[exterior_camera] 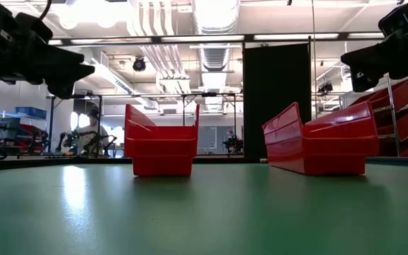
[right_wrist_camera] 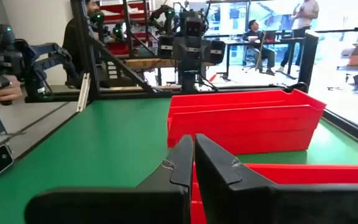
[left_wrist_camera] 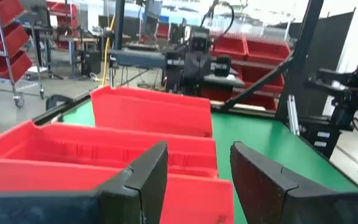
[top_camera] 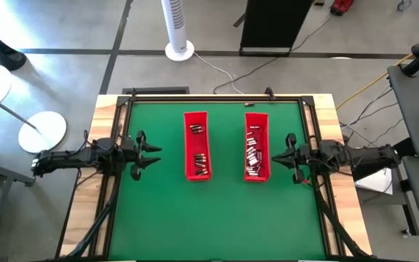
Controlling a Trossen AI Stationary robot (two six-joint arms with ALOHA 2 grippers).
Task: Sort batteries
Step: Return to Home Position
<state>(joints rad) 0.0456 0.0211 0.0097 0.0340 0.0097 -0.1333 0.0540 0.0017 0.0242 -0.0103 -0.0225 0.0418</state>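
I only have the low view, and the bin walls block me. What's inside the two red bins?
Observer: The left bin holds only a few batteries, in two small groups.
Operator: And the right one?
Observer: The right bin holds many more, spread along most of its length.
Operator: How do the grippers stand?
Observer: The left gripper is open and the right gripper is shut. Neither holds anything.
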